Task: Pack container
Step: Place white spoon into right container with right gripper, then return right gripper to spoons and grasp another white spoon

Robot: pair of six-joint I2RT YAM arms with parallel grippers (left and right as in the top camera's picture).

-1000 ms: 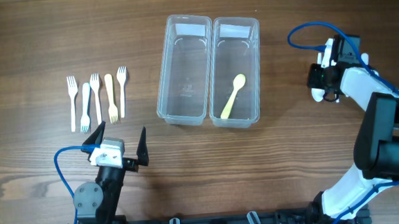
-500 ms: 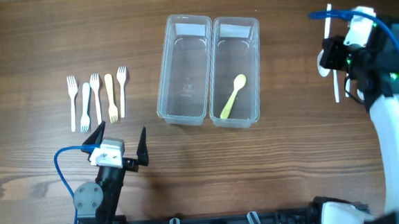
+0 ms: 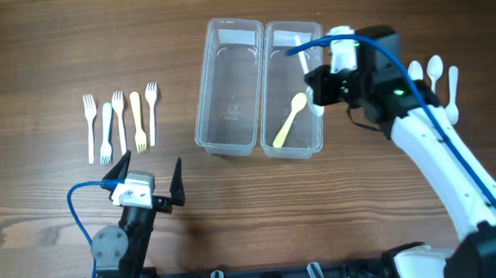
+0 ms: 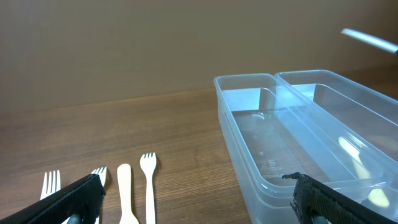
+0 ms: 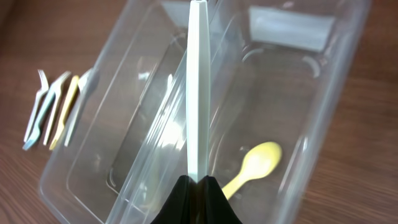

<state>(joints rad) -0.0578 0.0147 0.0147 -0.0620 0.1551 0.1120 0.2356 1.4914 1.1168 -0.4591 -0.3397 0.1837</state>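
Observation:
Two clear plastic containers stand side by side, the left one (image 3: pixel 202 99) empty and the right one (image 3: pixel 299 150) holding a yellow spoon (image 3: pixel 290 119). My right gripper (image 3: pixel 318 87) is shut on a white plastic utensil (image 5: pixel 199 93) and holds it above the right container. The utensil's long handle shows, and its spoon bowl too. In the right wrist view it points over the wall shared by the containers, with the yellow spoon (image 5: pixel 255 165) below. My left gripper (image 3: pixel 153 160) is open and empty near the front left, and it also shows in the left wrist view (image 4: pixel 196 202).
Several forks (image 3: pixel 119 121), white with one cream, lie in a row left of the containers and show in the left wrist view (image 4: pixel 124 186). White spoons (image 3: pixel 435 69) lie on the table at the right, behind my right arm.
My right arm has swung left from the table's right side, carrying the white utensil to above the right container. The left arm has not moved.

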